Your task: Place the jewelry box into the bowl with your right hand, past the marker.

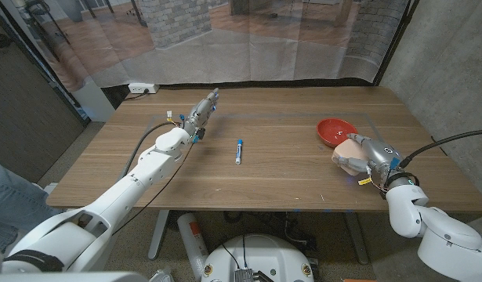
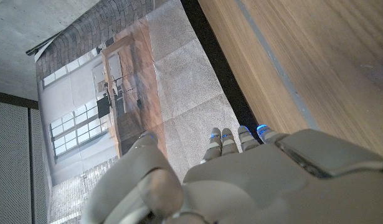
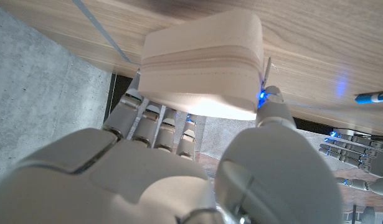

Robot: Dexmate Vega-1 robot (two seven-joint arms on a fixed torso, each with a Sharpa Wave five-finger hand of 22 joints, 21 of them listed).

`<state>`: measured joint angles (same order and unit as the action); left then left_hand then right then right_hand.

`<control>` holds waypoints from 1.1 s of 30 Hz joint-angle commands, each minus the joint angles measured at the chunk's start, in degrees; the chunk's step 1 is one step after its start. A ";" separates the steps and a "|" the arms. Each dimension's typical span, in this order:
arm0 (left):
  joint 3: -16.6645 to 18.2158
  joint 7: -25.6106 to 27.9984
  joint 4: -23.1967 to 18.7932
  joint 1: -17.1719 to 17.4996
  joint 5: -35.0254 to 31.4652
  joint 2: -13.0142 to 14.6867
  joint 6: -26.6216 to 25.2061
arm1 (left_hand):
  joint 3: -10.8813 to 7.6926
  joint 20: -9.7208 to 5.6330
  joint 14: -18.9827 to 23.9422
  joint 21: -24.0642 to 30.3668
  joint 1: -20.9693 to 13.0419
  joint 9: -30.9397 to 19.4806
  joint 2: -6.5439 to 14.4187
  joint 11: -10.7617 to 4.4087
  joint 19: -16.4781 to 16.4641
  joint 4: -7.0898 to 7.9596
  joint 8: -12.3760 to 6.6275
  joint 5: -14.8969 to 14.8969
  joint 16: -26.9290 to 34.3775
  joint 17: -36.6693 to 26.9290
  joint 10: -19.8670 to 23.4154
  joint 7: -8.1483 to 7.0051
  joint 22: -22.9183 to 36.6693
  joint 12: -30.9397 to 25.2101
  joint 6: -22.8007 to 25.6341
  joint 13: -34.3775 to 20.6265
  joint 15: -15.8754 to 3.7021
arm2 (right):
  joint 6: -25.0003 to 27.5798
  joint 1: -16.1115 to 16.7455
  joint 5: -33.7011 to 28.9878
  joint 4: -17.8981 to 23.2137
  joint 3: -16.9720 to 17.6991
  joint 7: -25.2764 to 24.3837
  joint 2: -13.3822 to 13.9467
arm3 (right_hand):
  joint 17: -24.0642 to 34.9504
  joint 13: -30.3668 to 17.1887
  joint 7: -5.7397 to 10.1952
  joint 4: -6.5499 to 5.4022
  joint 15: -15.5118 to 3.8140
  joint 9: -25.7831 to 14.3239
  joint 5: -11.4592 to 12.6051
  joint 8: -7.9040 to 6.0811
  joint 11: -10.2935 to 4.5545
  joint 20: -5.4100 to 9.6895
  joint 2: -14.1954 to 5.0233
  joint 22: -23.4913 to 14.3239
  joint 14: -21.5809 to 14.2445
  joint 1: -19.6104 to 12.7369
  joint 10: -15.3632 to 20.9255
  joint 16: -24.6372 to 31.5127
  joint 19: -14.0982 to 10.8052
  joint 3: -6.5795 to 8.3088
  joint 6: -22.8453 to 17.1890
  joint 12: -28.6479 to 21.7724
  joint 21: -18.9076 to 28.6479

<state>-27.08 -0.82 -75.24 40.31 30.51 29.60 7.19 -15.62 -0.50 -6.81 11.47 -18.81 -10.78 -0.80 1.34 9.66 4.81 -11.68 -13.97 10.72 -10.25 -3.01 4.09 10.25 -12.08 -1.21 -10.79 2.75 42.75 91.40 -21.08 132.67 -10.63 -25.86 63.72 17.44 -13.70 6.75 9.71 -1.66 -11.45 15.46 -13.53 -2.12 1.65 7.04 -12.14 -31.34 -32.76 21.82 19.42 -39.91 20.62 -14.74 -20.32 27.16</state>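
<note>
My right hand (image 1: 364, 157) grips a pale pink jewelry box (image 1: 346, 152) just above the table's right side, close in front of the red bowl (image 1: 335, 130). In the right wrist view the box (image 3: 203, 65) sits between the thumb and the fingers (image 3: 157, 118) of that hand (image 3: 179, 180). A blue-capped marker (image 1: 238, 151) lies on the table's middle, and its end (image 3: 375, 96) shows in the right wrist view too. My left hand (image 1: 201, 108) reaches out at the far left of the table with its fingers straight and nothing in it, and the left wrist view shows its back (image 2: 241, 180).
The wooden table (image 1: 288, 184) has a faint taped outline on its top. A power strip (image 1: 143, 88) lies on the table top at its far left corner. A curtain hangs behind the table. A person's leg (image 1: 5, 196) shows at the left edge.
</note>
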 commanded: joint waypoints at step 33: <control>2.44 -0.55 -2.41 3.66 0.46 2.48 4.61 | 0.51 -0.01 0.32 0.32 -0.25 -0.18 0.47 0.17 0.83 -0.07 -0.05 0.22 0.22 -0.26 0.64 0.14 0.31 0.03 0.72 -0.18 -0.27 | -2.50 -18.43 -2.28 -4.98 -9.54 7.20 0.16 | 0.89 -0.42 -0.02 -1.90 -7.66 -0.02 -0.87 0.41 -1.75 3.80 -7.21 -0.24 -1.98 -6.57 1.83 0.06 -2.64 1.39 -0.69 -0.75 0.62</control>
<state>-25.11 -1.07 -77.85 43.75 30.79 31.89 10.61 -15.23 -0.50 -6.51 11.47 -18.81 -10.78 -0.81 1.64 9.66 4.90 -11.69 -13.76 10.73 -10.25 -2.70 4.08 10.25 -12.09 -0.80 -10.79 2.45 41.16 78.33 -22.75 129.87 -16.89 -20.51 64.83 18.16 -13.99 6.54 9.47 -2.08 -11.45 14.72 -13.12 -2.12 1.94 7.04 -12.11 -31.77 -32.76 21.85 19.24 -40.20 20.38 -14.95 -20.85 27.40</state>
